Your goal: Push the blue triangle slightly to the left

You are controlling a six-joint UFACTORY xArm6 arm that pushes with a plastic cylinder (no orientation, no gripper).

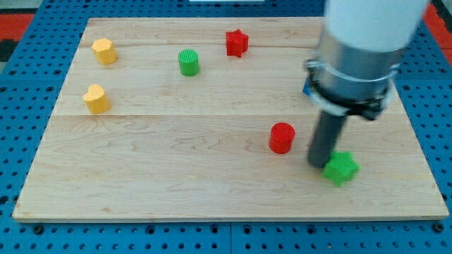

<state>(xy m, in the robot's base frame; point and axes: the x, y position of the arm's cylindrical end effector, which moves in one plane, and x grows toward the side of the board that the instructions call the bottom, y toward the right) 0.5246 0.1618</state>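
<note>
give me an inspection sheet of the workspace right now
surface: wooden board, flat, lying on a blue pegboard
job's things: blue triangle almost fully hidden behind my arm, only a blue sliver showing; shape cannot be confirmed
clutter: red cylinder, green star, green cylinder, red star, two yellow blocks at the view's left
grippers: none; my tip sits at the green star's left edge, to the right of the red cylinder, below the blue sliver
cables: nothing seen
surroundings: red patches at the view's top corners
</note>
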